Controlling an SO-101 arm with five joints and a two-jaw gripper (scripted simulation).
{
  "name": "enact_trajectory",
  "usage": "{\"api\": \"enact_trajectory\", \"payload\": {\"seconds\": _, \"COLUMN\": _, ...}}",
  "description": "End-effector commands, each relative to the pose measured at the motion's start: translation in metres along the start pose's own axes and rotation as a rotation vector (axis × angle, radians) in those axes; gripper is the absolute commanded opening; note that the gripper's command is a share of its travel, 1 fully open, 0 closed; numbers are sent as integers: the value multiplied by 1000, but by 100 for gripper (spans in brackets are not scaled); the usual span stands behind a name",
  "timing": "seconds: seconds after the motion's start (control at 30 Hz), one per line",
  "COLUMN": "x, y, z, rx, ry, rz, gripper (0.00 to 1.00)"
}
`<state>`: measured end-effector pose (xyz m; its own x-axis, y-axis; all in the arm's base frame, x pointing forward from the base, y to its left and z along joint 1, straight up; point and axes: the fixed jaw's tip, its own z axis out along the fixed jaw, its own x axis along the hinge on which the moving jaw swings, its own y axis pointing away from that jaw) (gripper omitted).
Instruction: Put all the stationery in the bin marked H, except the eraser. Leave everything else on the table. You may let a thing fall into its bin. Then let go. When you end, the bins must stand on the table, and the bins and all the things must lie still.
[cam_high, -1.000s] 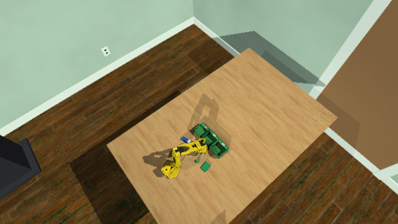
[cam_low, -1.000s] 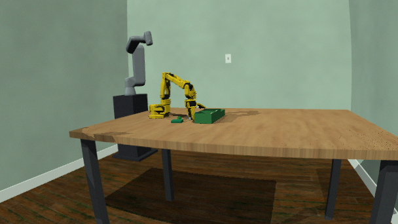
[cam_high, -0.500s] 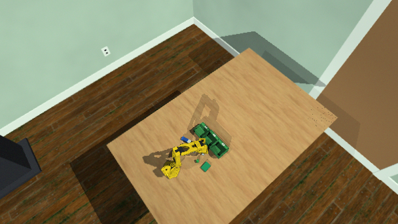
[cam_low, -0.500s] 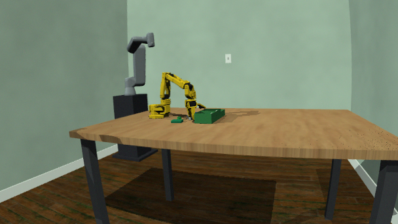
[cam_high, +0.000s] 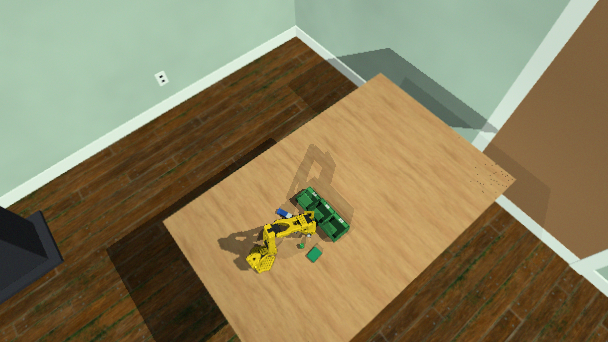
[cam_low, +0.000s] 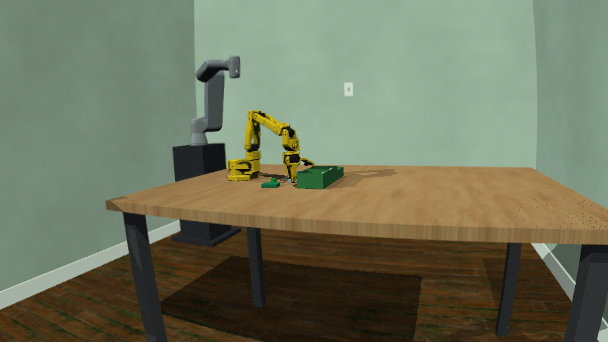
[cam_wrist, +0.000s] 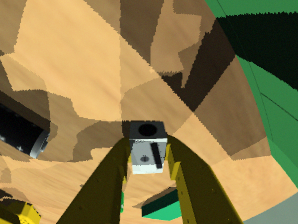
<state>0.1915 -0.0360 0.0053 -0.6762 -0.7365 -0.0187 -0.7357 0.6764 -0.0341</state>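
Observation:
My gripper (cam_wrist: 149, 156) points down at the table, just beside the row of green bins (cam_high: 322, 213). Its fingers are closed on a small grey-white block with a dark hole, like a pencil sharpener (cam_wrist: 148, 145), which rests on the wood. In the top view the gripper (cam_high: 307, 234) is at the near side of the bins. In the exterior view it (cam_low: 290, 179) is low over the table, left of the bins (cam_low: 320, 177). A bin's rim (cam_wrist: 266, 30) fills the upper right of the wrist view. I cannot read any bin marks.
A flat green square (cam_high: 314, 254) lies just in front of the gripper, also in the wrist view (cam_wrist: 162, 204). A small green thing (cam_high: 301, 245) lies next to it. A dark blue thing (cam_high: 284, 213) lies behind the arm. A grey arm on a dark stand (cam_low: 210, 100) is beyond the table.

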Motion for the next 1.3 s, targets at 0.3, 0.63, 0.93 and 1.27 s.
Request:
{"api": "enact_trajectory", "payload": {"seconds": 0.3, "x": 0, "y": -2, "z": -1, "rx": 11, "ry": -8, "rz": 0, "gripper": 0}}
{"api": "enact_trajectory", "payload": {"seconds": 0.63, "x": 0, "y": -2, "z": -1, "rx": 11, "ry": -8, "rz": 0, "gripper": 0}}
{"api": "enact_trajectory", "payload": {"seconds": 0.93, "x": -1, "y": -3, "z": -7, "rx": 11, "ry": -8, "rz": 0, "gripper": 0}}
{"api": "enact_trajectory", "payload": {"seconds": 1.27, "x": -1, "y": -4, "z": -37, "rx": 11, "ry": -8, "rz": 0, "gripper": 0}}
